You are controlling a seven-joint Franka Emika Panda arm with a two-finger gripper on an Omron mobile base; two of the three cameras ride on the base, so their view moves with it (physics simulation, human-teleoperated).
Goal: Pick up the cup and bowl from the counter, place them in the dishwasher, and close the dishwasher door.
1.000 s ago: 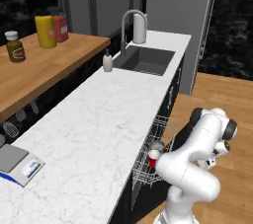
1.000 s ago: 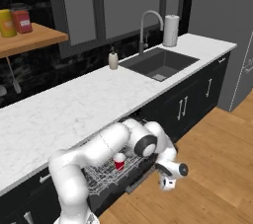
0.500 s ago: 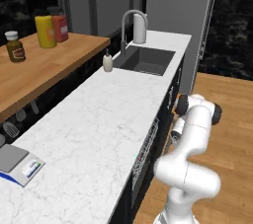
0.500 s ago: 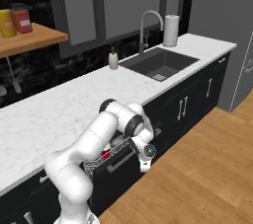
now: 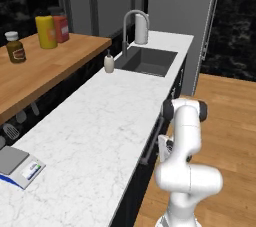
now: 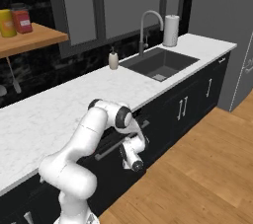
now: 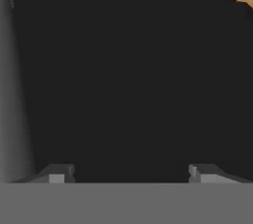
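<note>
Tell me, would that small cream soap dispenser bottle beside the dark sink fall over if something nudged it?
Probably yes. The small cream soap dispenser bottle stands upright on the white marble counter, taller than it is wide and narrowing to a thin pump, so a push near the top would likely tip it. The smooth worktop suggests a low push might slide it instead. It looks light, though I cannot tell how full it is.

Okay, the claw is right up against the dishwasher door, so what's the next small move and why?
Probably ease the claw back from the dishwasher door: the door looks upright under the counter, its bar handle near the edge, and the claw is open, holding nothing.
</note>
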